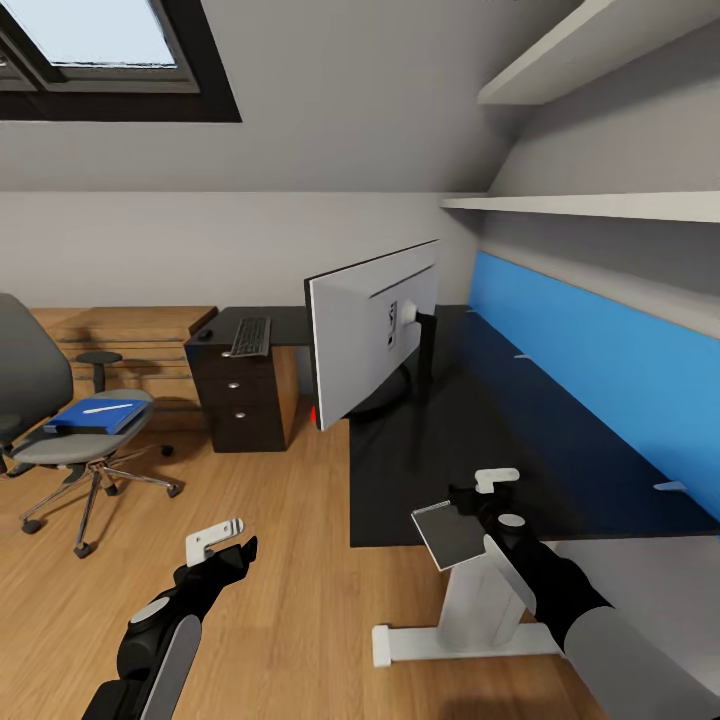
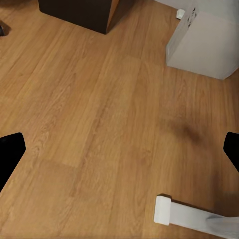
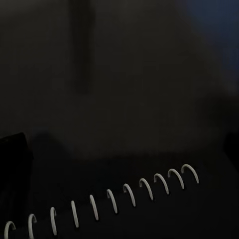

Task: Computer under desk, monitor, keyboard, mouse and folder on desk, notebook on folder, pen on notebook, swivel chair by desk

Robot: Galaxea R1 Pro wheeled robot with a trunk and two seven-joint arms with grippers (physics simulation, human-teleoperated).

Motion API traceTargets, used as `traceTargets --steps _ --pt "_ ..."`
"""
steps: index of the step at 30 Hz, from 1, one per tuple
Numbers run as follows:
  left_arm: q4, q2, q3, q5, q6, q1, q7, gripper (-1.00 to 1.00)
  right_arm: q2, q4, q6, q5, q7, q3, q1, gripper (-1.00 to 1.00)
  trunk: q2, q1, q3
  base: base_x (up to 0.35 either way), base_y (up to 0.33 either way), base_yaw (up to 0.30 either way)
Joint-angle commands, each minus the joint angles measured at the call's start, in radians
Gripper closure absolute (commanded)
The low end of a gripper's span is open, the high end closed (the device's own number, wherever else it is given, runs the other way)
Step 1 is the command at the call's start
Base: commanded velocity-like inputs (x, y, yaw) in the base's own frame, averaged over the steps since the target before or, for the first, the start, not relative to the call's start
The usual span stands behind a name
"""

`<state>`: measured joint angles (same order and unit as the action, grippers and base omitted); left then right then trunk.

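An attic bedroom with sloped grey walls, a dark-framed skylight (image 1: 100, 45) and a wood plank floor (image 1: 290, 560) holds the L-shaped black worktop (image 1: 520, 440) with its blue back panel (image 1: 600, 340). The monitor (image 1: 370, 335) stands on the worktop near its left edge, silvery back showing. The keyboard (image 1: 250, 336) and mouse (image 1: 205, 334) lie on the far wing above the drawer unit (image 1: 240, 400). The swivel chair (image 1: 70, 440) stands well apart on open floor, carrying the blue folder (image 1: 95, 416) with the white pen (image 1: 108, 408) on top. The computer (image 2: 204, 42) sits on the floor. The right tool (image 1: 470, 505) grips the notebook (image 1: 447, 533) at the worktop's front edge, tilted; its spiral rings (image 3: 124, 196) show up close. The left tool (image 1: 225, 545) hangs over bare floor, fingers spread, empty.
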<state>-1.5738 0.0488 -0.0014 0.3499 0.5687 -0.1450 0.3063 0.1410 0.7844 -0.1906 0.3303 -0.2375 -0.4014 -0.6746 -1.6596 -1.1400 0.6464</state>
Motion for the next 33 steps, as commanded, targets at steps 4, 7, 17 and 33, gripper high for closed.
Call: traceTargets --steps 4,7,17,33 --pt "-0.001 0.001 0.0 0.011 0.003 -0.001 0.009 -1.0 0.002 -0.023 -0.009 0.011 -0.008 -0.008 0.0 -1.0 0.014 0.008 -0.005 0.0 0.0 0.0" --pt "-0.001 0.001 0.0 0.011 0.002 -0.001 0.01 -1.0 0.002 -0.021 -0.008 0.01 -0.008 -0.007 0.0 -1.0 0.035 0.019 -0.014 0.0 0.0 0.0" --pt "-0.002 0.002 0.0 0.011 0.002 -0.001 0.011 -1.0 0.002 -0.016 -0.007 0.01 -0.008 -0.006 0.0 -1.0 0.105 0.057 -0.046 0.0 0.0 0.0" --pt "0.003 0.002 0.0 0.011 0.003 -0.001 0.01 -1.0 0.008 0.084 -0.013 0.011 -0.014 -0.002 0.016 -1.0 0.147 0.08 -0.065 0.0 0.0 0.0"
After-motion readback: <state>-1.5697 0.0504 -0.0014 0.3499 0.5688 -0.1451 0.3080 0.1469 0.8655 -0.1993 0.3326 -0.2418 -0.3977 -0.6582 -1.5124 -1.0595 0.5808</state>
